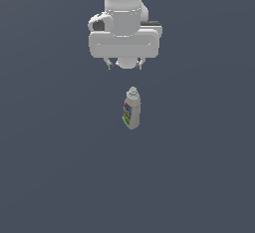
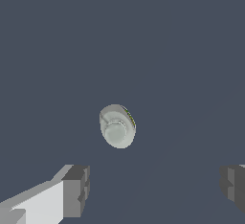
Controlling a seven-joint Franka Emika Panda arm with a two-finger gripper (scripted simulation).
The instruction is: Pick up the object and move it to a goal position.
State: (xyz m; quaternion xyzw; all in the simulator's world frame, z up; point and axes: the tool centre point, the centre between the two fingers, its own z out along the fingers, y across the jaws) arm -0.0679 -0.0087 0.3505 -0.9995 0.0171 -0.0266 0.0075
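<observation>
The object is a small pale grey-white bottle (image 1: 132, 108) with a rounded cap and a multicoloured label. It stands upright on the dark grey surface near the middle of the exterior view. My gripper (image 1: 124, 65) hangs above and behind it, apart from it, with its fingers spread and nothing between them. In the wrist view I look down on the bottle's cap (image 2: 117, 126), and the two dark fingertips (image 2: 76, 189) sit wide apart on either side of my gripper's centre (image 2: 155, 187), well off the bottle.
The plain dark grey surface (image 1: 199, 167) fills both views. No other objects or edges show.
</observation>
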